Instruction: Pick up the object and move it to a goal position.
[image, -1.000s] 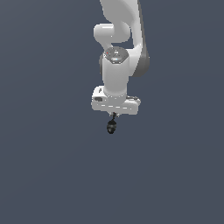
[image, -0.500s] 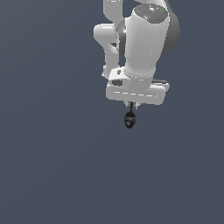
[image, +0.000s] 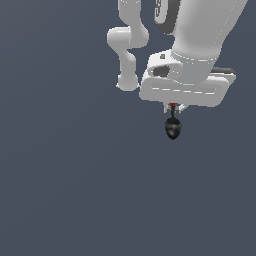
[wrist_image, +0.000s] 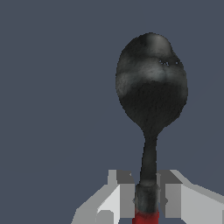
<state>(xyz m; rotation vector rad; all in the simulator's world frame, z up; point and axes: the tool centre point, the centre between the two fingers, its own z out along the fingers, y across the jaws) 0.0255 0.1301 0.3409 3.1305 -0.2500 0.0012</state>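
One white Franka arm (image: 200, 30) filled the upper part of the exterior view, towards that view's right, w/ its white two-finger gripper (image: 172, 106) pointing straight down from a broad white hand block. Gripper was clamped on the object (image: 172, 127), a tiny slender item w/ thin red-and-black shaft ending in a glossy black rounded knob. Fingers were tight against the shaft on both sides, no gap visible.

Object hung upright below the hand block, knob end lowest, red part of shaft up at the fingers. Nothing but plain dark grey-blue background (image: 65, 190) was around & beneath it; no surface could be made out, so it was held in the air, not resting on anything.

Wrist view showed the same grip close up: object (wrist_image: 151, 94) w/ its black knob, mottled w/ grey highlights, extending away from the camera; narrow dark neck ran back to the gripper (wrist_image: 146, 199). Pale grey fingers (wrist_image: 124, 199) pressed on either side of the shaft, red band just showing at the frame edge between them. Shaft looked roughly centred between the fingers, in line w/ them.
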